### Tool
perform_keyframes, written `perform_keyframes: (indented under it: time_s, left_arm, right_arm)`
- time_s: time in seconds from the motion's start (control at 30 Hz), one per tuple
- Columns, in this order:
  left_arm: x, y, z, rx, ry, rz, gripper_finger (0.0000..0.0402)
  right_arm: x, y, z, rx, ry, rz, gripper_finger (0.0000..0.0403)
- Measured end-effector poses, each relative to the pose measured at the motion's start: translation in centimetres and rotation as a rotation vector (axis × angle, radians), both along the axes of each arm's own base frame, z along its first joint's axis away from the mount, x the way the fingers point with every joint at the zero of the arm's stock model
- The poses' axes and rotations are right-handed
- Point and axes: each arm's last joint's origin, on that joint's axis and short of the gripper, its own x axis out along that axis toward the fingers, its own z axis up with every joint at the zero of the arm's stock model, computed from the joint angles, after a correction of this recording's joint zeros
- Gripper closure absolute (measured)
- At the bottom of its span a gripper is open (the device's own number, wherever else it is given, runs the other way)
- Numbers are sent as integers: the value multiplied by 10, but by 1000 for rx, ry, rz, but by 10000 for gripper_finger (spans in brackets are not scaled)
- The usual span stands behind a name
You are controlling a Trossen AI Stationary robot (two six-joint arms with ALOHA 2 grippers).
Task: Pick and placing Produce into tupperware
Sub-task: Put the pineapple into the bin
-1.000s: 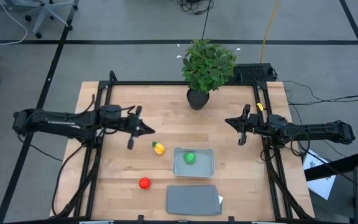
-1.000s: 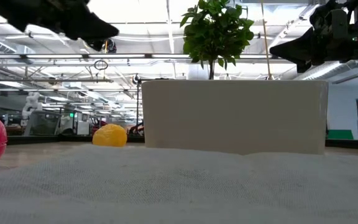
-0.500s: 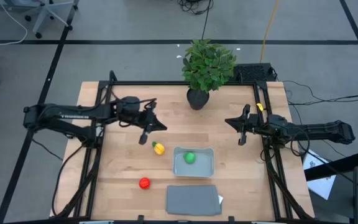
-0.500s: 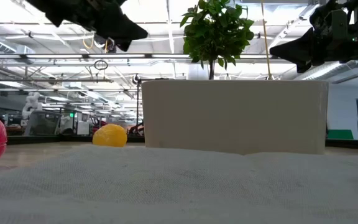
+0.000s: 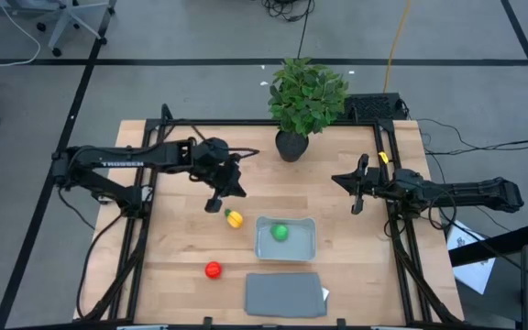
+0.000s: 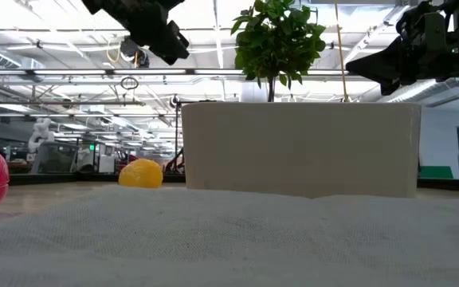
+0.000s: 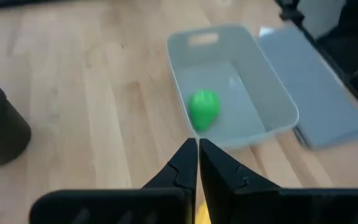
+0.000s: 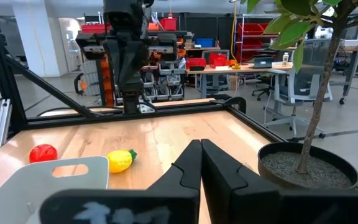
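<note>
The round green fruit [image 5: 280,232] lies inside the translucent tupperware [image 5: 308,247], also seen as the green fruit [image 7: 204,107] in the left wrist view. The yellow fruit with a green tip [image 5: 234,218] rests on the table left of the tub. The red fruit [image 5: 213,269] sits nearer the near edge. My left gripper [image 5: 216,202] hangs shut above the table, just to the far side of the yellow fruit. My right gripper [image 5: 356,203] waits shut above the table's right side.
A folded grey cloth [image 5: 285,293] lies on the near side of the tub. A leafy potted plant [image 5: 305,96] stands at the table's far edge. Bare wood lies between the tub and the right arm.
My left arm has swung toward the table's right and somewhat toward its far edge, and its gripper now sits just beyond the yellow fruit. The fruits, tub and right arm have stayed put.
</note>
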Motion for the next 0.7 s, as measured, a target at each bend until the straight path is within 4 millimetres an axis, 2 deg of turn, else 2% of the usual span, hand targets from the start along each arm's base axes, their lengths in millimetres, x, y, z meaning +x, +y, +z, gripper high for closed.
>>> perform_keyframes:
  time_s: [0.27,0.47,0.7]
  left_arm:
    - [4,1,-14,50,154,-87,380]
    - [6,1,-15,117,161,-54,380]
    - [2,-6,-20,140,250,-58,380]
  right_arm:
    - [0,0,0,0,0,0,403]
    - [0,0,0,0,0,0,403]
    - [0,0,0,0,0,0,403]
